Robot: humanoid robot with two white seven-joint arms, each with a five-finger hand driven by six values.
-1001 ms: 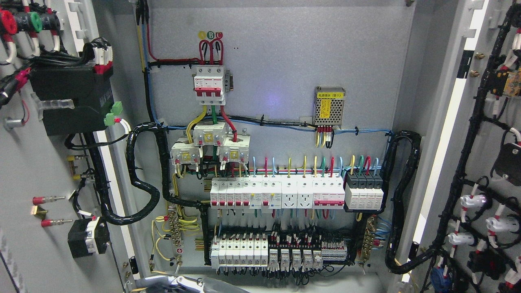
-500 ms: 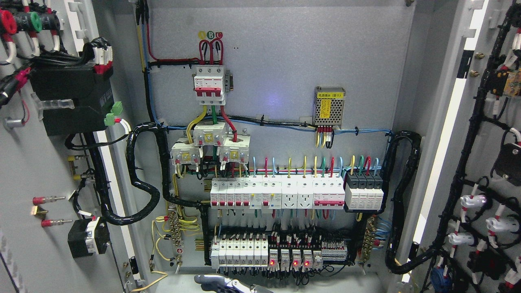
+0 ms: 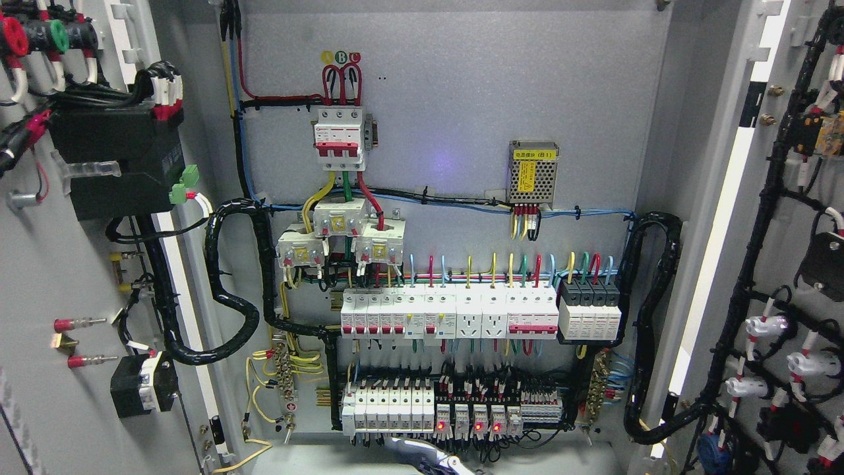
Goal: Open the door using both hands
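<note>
A grey-and-white robot hand [image 3: 422,455] is poking up at the bottom edge, mostly cut off; its side and finger state I cannot tell. Two grey metal cabinet doors, left [image 3: 39,277] and right [image 3: 784,218], are standing wide open. Three red relay lights [image 3: 477,426] are glowing.

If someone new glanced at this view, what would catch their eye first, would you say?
Probably the open cabinet's wired back panel, with the red-and-white main breaker at upper centre. Below it run a row of white breakers and three lit red relay lamps near the bottom. Both doors stand open, left door and right door.
</note>
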